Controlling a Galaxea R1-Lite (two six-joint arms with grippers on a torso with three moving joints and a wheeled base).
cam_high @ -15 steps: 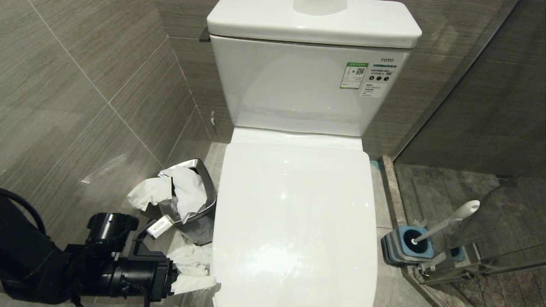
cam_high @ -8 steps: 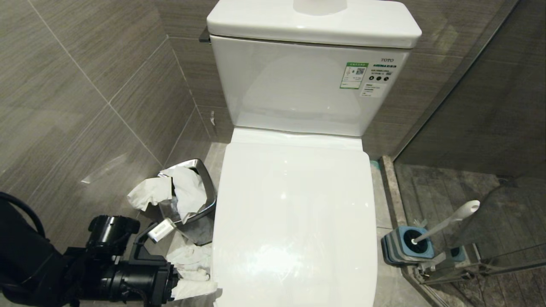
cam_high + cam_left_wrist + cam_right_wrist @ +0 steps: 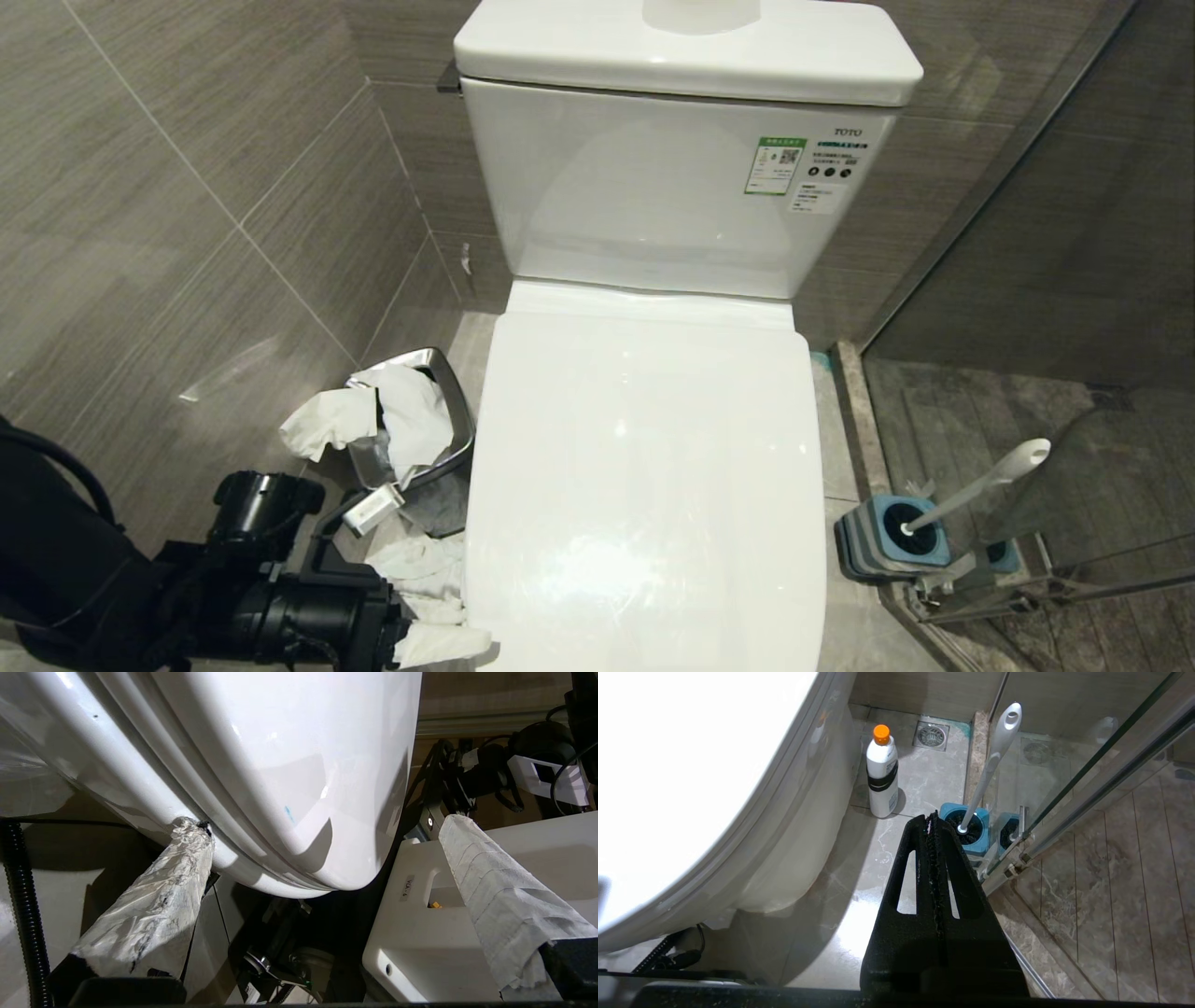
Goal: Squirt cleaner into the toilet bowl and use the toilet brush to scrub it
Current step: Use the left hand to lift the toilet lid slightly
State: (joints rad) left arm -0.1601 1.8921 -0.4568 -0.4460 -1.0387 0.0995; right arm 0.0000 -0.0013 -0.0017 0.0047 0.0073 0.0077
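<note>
The toilet bowl (image 3: 154,807) is covered by its shut white lid (image 3: 644,485), so its inside is hidden. My left gripper (image 3: 446,611) is low at the toilet's front left corner. It stands open, and its paper-wrapped fingers (image 3: 187,858) straddle the lid's front edge, one tip against the rim under the seat. A small blue smear of cleaner (image 3: 288,813) marks the lid. The toilet brush (image 3: 980,487) leans in its blue holder (image 3: 892,541) on the floor to the right. My right gripper (image 3: 931,814) is shut and empty, hanging above the floor and pointing at the holder (image 3: 971,828).
A steel waste bin (image 3: 439,373) overflowing with tissue stands left of the toilet, with more tissue on the floor beside it. A white bottle with an orange cap (image 3: 882,772) stands by the toilet's right side. A glass shower door (image 3: 1055,523) runs close behind the brush holder.
My left arm has shifted a little to the right, bringing its fingers closer to the lid's front left corner. Nothing else has moved.
</note>
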